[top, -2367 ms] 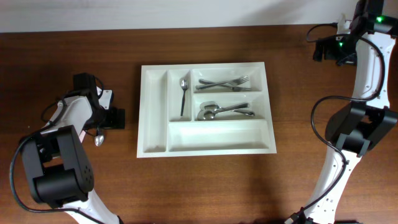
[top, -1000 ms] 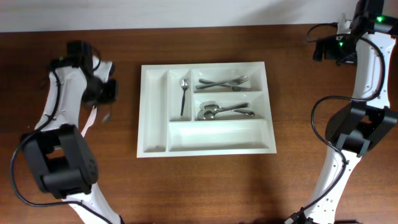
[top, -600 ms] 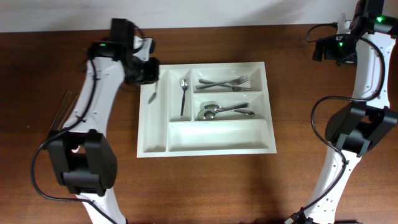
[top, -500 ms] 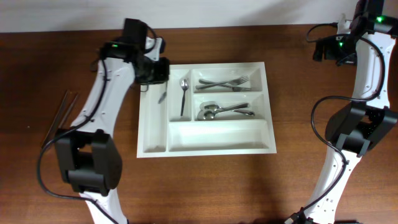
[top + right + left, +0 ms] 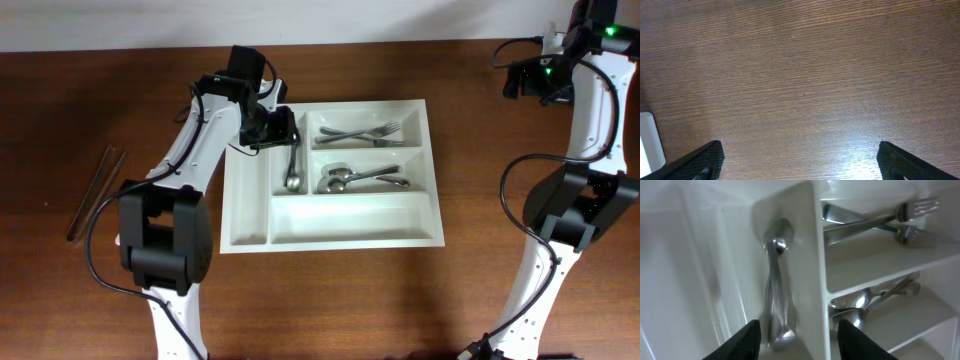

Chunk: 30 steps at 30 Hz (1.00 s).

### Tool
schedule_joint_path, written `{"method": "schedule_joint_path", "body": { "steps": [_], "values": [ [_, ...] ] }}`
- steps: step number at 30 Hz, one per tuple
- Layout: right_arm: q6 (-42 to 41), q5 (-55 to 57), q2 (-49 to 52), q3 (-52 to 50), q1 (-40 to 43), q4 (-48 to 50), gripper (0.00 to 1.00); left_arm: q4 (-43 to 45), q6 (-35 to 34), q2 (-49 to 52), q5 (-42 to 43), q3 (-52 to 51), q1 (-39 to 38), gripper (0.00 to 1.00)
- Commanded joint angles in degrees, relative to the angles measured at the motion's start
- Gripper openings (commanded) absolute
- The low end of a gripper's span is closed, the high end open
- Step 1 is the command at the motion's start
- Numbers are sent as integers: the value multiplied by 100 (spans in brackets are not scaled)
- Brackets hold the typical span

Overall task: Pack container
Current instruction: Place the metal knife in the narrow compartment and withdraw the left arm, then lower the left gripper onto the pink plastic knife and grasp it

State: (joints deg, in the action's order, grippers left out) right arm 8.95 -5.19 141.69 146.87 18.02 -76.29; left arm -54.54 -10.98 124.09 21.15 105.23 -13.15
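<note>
Brown wood-grain table (image 5: 330,300) carries the container (image 5: 232,240), a white tray lying flat near its middle, long side toward the robot. Nearest runs the tray's long wide compartment. To the left of the tray and well apart from it, a pair of thin dark sticks (image 5: 95,190) lies on the wood. Next back, the middle wide compartment on the right holds large spoons (image 5: 360,180) heaped together, handles pointing right. Beside them, in the second narrow upright compartment, small spoons (image 5: 776,287) lie lengthwise. The left wrist view shows two, one bowl at the far end and one at the near end, though blur softens them. Over the far end of that compartment hangs the left gripper (image 5: 272,128), its jaws parted, the spoons lying free below and between them, nothing gripped. The farthest wide compartment holds forks (image 5: 362,131), crossed, tines to the right. At the far right corner of the table the right gripper (image 5: 800,162) hovers over bare wood, jaws spread wide and holding nothing
</note>
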Motion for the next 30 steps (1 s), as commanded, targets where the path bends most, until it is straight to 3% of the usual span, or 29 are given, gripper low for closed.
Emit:
{"method": "schedule_joint_path", "body": {
  "steps": [1,4,6,11,17,27,30],
  "values": [
    [-46,11,-177,50,37,0,99,-173,511,-170,197,136,118,74],
    [-46,11,-177,50,37,0,99,-693,1123,-435,-120,286,428,84],
    [-46,11,-177,50,37,0,99,-1019,1609,-640,-409,350,660,99],
    [-46,11,-177,50,37,2,99,-1746,2188,-1161,-1034,358,1513,99],
    [-46,11,-177,50,37,0,99,-2236,2369,-1279,-1051,358,2529,99],
    [-46,11,-177,50,37,0,99,-2347,3185,-1263,-1735,356,3351,99],
    [-46,11,-177,50,37,0,99,-2260,3388,-1207,-1738,343,3453,91]
  ]
}}
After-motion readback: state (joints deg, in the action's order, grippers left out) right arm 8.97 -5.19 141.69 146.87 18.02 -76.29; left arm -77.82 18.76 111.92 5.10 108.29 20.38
